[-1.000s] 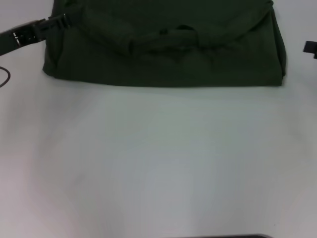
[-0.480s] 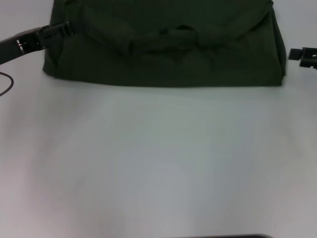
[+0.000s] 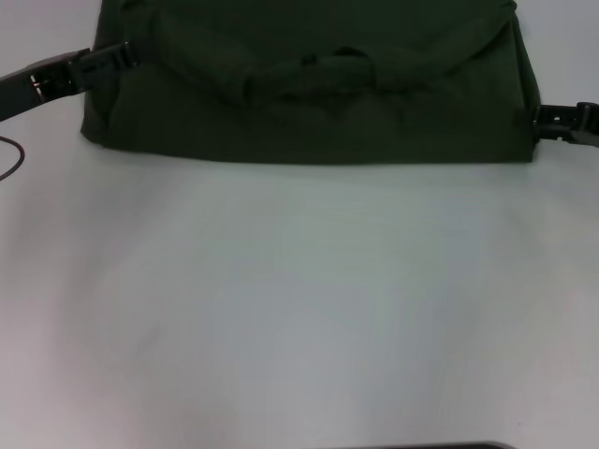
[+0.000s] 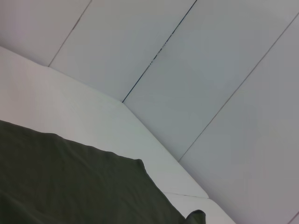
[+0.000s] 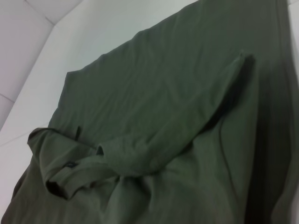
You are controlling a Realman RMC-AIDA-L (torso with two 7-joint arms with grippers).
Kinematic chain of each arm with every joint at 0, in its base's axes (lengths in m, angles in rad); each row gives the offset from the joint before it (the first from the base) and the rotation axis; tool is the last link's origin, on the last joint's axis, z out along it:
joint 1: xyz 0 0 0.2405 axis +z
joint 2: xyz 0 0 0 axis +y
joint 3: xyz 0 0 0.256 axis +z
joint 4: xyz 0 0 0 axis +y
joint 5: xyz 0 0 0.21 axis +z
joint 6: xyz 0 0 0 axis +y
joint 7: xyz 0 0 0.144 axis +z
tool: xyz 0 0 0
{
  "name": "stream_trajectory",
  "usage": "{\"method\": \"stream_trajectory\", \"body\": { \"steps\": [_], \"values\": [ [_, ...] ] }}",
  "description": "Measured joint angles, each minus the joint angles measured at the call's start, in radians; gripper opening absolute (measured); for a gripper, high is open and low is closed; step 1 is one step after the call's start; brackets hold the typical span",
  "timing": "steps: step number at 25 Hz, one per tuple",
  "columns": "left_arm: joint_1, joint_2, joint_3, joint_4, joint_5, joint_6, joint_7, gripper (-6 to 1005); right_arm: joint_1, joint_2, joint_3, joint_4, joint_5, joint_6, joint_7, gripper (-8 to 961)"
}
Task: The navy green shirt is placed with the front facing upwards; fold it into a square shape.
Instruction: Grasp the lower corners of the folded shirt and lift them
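Shirt (image 3: pixel 309 94) lies folded at the desk's (image 3: pixel 299 299) far side. Left tool (image 3: pixel 110 56) hovers open above its left edge, right tool (image 3: pixel 547 118) is at its right edge; grip there, cannot tell.

The shirt (image 3: pixel 309 84) runs off the head view's top edge; both grippers' fingertips at its side edges are indistinct.
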Motion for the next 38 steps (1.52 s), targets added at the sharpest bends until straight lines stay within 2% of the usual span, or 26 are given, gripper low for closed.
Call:
{"method": "stream_trajectory", "body": {
  "steps": [23, 34, 37, 38],
  "values": [
    [0.000, 0.001, 0.000, 0.000, -0.006, 0.000, 0.000, 914, 0.023, 0.017, -0.052, 0.042, -0.002, 0.094, 0.000, 579],
    [0.000, 0.003, -0.005, 0.000, -0.006, -0.001, -0.004, 910, 0.027, 0.021, -0.043, 0.062, 0.005, 0.113, -0.002, 495],
    [0.000, 0.005, -0.007, 0.000, -0.002, -0.001, -0.005, 909, 0.024, 0.021, -0.034, 0.061, 0.009, 0.111, -0.005, 277],
    [0.000, 0.005, -0.008, 0.000, -0.001, -0.001, -0.005, 909, 0.023, 0.020, -0.031, 0.061, 0.009, 0.110, -0.006, 237]
  ]
}}
